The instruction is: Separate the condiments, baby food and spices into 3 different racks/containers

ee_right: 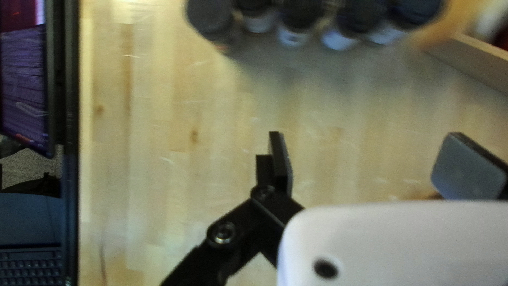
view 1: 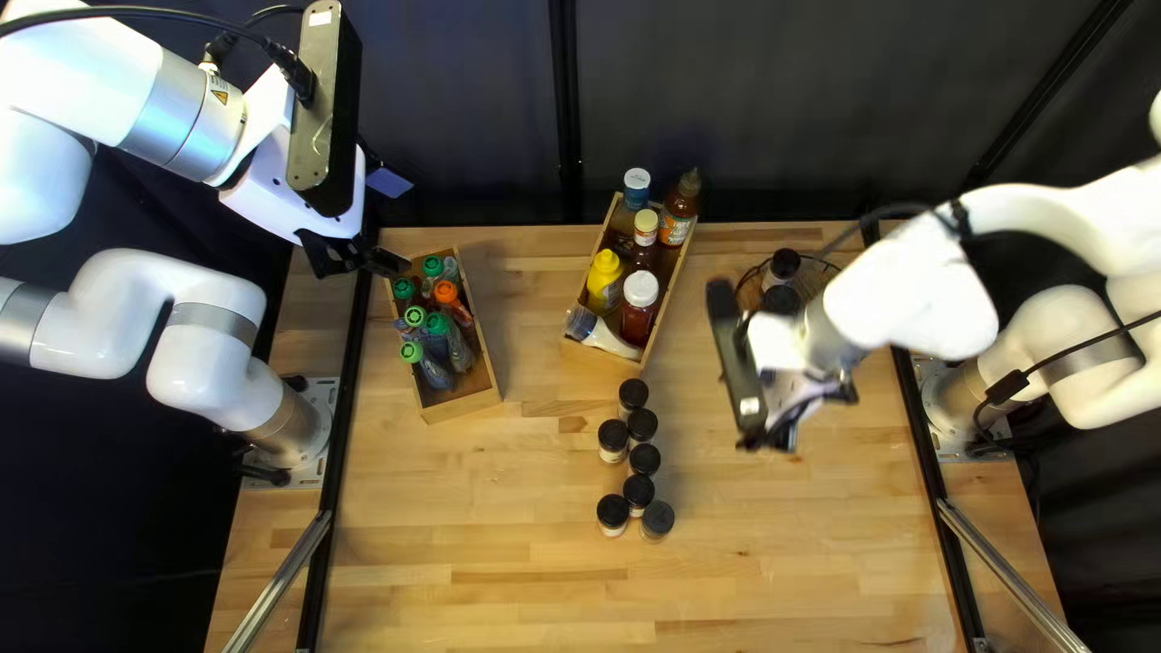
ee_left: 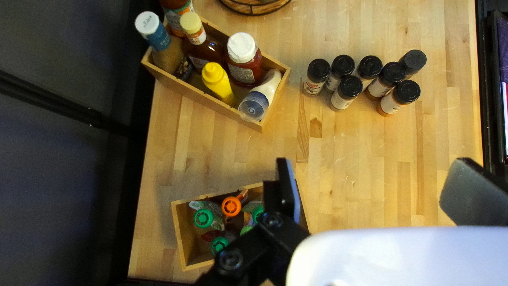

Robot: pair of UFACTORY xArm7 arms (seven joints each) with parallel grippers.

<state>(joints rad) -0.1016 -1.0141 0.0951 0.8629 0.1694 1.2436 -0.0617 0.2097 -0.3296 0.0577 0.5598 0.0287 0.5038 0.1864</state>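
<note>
While seven black-lidded jars [ee_left: 346,92] are grouped upright on the table [ee_left: 360,169], two more are held in the round wire basket [ee_left: 256,12], beneath the right arm [view 1: 879,290] in the top left view. Behind the group, the middle box [ee_left: 214,100] is filled with condiments, among them a yellow bottle [ee_left: 217,82] and a white tube [ee_left: 271,85]. Pouches [view 1: 433,365] with green and orange caps are kept in the left box [view 1: 462,404]. By that box the left gripper [view 1: 385,260] is raised, its fingers parted with nothing gripped. Over bare wood beside the jars, the right gripper [view 1: 813,417] is likewise held with fingers apart. Beyond the table's edge, a screen [ee_right: 24,79] and a keyboard [ee_right: 30,265] are seen in the right wrist view.
</note>
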